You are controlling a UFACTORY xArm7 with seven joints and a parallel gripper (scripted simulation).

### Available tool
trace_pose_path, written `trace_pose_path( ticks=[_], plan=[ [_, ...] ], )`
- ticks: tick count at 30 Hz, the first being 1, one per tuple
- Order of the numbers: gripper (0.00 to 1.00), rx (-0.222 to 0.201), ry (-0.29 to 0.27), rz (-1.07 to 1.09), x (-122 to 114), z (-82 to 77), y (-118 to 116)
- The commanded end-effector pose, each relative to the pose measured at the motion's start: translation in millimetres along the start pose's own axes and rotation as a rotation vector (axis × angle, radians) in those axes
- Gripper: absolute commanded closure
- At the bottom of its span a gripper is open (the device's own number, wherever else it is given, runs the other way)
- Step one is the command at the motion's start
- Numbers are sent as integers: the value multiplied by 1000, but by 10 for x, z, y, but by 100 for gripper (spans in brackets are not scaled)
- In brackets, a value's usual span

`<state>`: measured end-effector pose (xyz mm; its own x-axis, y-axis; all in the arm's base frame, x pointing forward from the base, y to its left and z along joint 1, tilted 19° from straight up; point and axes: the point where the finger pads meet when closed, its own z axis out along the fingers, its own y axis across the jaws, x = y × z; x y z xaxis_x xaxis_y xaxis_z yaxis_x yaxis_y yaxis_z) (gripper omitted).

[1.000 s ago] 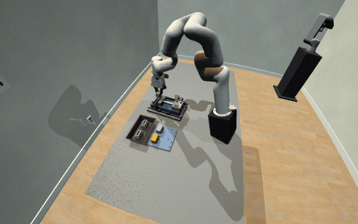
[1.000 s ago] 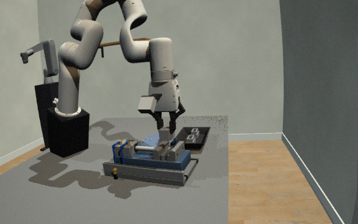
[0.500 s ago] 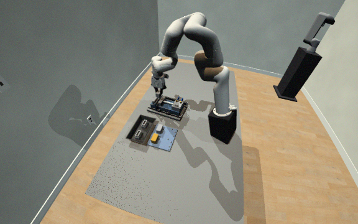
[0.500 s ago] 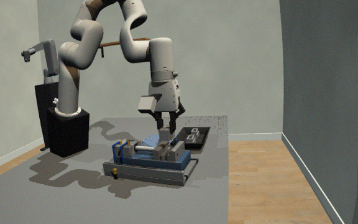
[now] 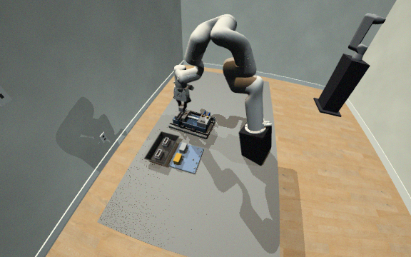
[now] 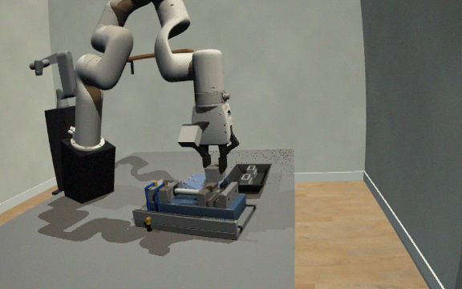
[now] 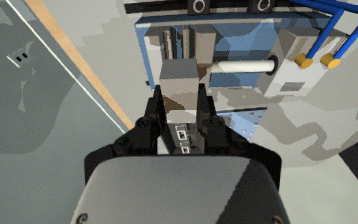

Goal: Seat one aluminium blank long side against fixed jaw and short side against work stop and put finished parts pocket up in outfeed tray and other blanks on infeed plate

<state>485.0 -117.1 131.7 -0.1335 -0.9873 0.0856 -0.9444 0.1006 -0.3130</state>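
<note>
You have 1 arm (image 5: 228, 39) on a black pedestal (image 5: 265, 151), and its fingers (image 6: 206, 157) are closed on 1 aluminium blank (image 7: 178, 85), gripping it by its two long sides. The blank hangs just above the vise (image 6: 192, 201), over the end of the opening away from the hoses, and you can see it has not touched the low bars.

Count what lies on the worktop (image 5: 178, 200). The blue infeed plate (image 5: 194, 162) carries 2 blanks: 1 more aluminium blank (image 5: 183, 146) and 1 brass blank (image 5: 177, 158), both lying flat and apart from each other. The dark outfeed tray (image 5: 151, 148) just beside the plate holds 2 finished parts (image 5: 165, 141), each lying flat with a rectangular pocket facing up.

The held blank is a plain grey rectangular block with flat, unmarked faces; shadow from the fingers falls across its near part. In the wrist view it sits straight between the 2 fingers, its long axis pointing toward the vise.

On the vise you can count 2 blue hoses (image 7: 325, 35) with yellow fittings at 1 end block, and 1 pale rod (image 7: 240, 66) running along the body.
</note>
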Motion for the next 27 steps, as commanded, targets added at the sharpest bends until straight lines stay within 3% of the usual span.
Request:
trace_pose_path(
  ticks=[1,27],
  plan=[
    [100,3,0,0,3,2,-13],
    [100,3,0,0,-2,156,-13]
  ],
)
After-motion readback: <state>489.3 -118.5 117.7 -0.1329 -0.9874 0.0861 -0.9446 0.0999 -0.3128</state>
